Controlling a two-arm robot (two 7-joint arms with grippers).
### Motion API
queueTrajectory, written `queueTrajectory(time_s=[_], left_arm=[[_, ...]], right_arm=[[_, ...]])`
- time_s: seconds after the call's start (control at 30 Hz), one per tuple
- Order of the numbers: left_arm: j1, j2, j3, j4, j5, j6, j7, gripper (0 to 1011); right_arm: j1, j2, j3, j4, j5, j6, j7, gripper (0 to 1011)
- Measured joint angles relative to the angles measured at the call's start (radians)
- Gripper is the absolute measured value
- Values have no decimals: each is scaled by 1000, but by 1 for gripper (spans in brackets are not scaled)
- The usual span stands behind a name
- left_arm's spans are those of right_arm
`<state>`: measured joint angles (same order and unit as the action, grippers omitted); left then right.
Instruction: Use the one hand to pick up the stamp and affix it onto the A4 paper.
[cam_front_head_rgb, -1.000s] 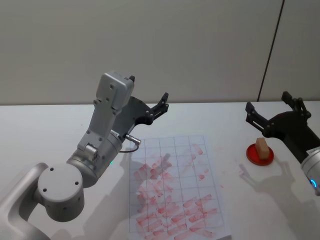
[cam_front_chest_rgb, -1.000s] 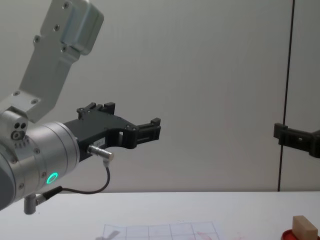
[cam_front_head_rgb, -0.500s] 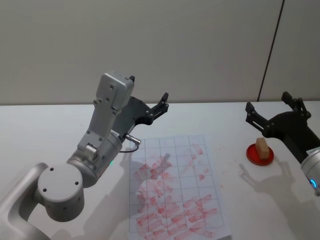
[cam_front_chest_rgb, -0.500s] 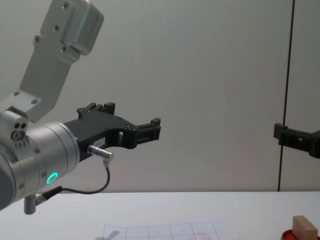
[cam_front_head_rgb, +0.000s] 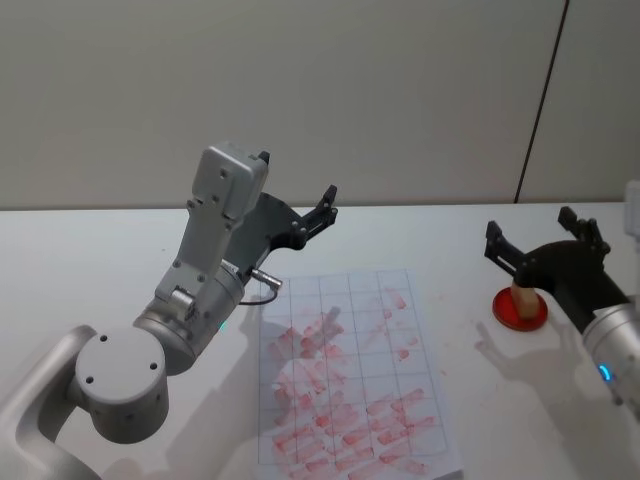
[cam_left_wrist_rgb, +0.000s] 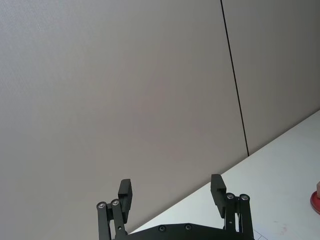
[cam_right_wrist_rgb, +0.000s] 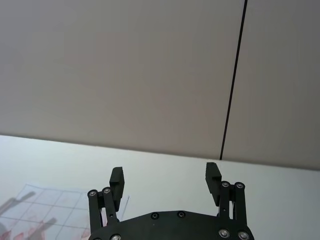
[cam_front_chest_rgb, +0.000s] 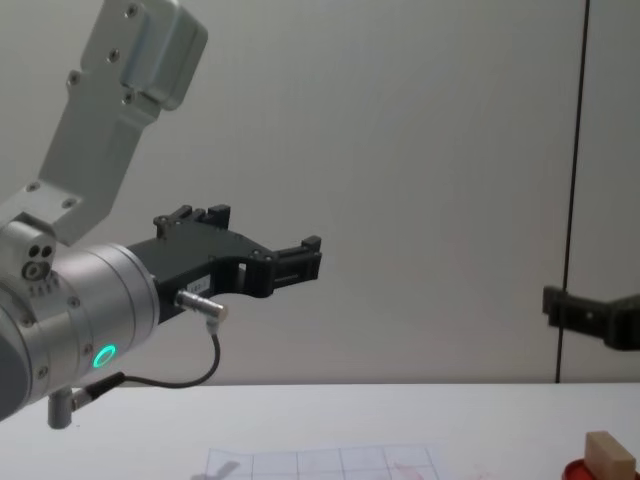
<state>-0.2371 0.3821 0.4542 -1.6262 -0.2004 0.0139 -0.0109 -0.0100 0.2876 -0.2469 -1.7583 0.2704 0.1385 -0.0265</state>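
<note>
Right gripper (cam_front_head_rgb: 529, 225), spread wide, hovers well above the stamp (cam_front_head_rgb: 521, 296) on its red disc (cam_front_head_rgb: 506, 313); left gripper (cam_front_head_rgb: 297, 175) hangs raised, also wide.

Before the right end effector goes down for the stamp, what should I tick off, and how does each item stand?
1. Is the right end effector open: ok, fingers spread wide.
2. Is the stamp standing on the red disc: ok.
3. Is the right end effector down at stamp height: not ok; the chest view shows it well above the stamp.
4. Are its fingers lined up on either side of the stamp: cannot tell.
5. Is the A4 paper flat and uncovered: ok.
6. Is the left end effector out of the way: ok, open and raised beyond the paper's far left corner.
</note>
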Motion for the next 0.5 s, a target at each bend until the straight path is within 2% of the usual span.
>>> queueTrajectory(time_s=[0.17, 0.5], left_arm=[[0, 0, 0, 0, 0, 0, 0, 1001], [0, 0, 0, 0, 0, 0, 0, 1001]], right_arm=[[12, -26, -10, 16, -7, 56, -39, 1001], [66, -99, -29, 98, -18, 184, -124, 1001]])
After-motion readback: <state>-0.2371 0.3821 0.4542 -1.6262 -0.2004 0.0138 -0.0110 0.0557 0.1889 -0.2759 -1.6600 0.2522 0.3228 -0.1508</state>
